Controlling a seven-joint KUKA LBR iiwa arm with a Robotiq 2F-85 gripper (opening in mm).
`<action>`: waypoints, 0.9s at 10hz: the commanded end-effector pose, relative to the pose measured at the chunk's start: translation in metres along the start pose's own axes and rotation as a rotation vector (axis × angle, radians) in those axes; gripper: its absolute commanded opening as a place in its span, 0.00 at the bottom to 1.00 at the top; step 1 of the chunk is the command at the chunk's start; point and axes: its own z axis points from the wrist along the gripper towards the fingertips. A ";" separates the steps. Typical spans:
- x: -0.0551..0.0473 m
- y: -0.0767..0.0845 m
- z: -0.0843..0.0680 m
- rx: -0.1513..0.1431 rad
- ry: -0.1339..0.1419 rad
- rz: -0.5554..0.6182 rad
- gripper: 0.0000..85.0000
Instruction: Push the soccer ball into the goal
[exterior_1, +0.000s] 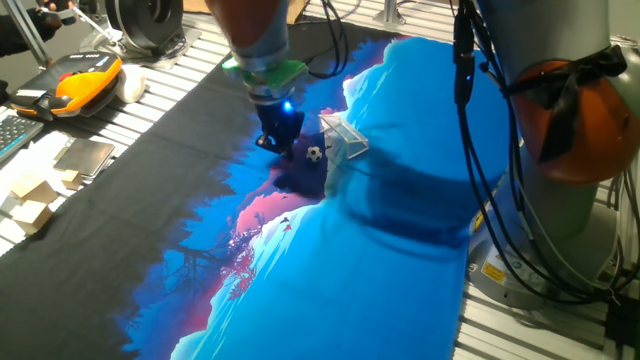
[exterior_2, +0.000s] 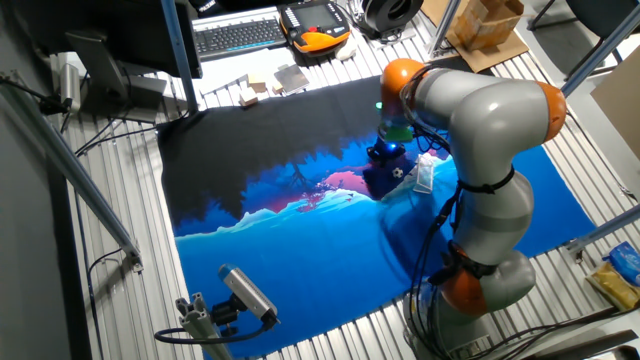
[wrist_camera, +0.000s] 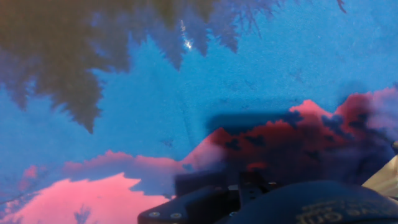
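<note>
The tiny soccer ball (exterior_1: 315, 153), white with black patches, lies on the blue printed mat just left of the small white goal (exterior_1: 342, 139) with translucent netting. It also shows in the other fixed view (exterior_2: 398, 171), beside the goal (exterior_2: 424, 175). My gripper (exterior_1: 277, 143) stands low over the mat just left of the ball, a small gap apart; its fingers look close together but their gap is not clear. In the hand view only the mat and the dark gripper body (wrist_camera: 249, 199) show; the ball is out of view there.
The mat (exterior_1: 330, 270) has a black part at the left and a blue and pink part. An orange teach pendant (exterior_1: 85, 78), a plain white roundish object (exterior_1: 131, 84), a keyboard and small boxes lie beyond its left edge. The robot base (exterior_1: 560, 150) and cables stand at the right.
</note>
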 end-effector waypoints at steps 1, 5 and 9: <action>0.000 0.000 0.000 -0.001 -0.002 0.001 0.00; 0.000 0.000 0.000 -0.012 -0.017 -0.006 0.00; 0.000 0.000 0.000 -0.003 -0.018 -0.003 0.00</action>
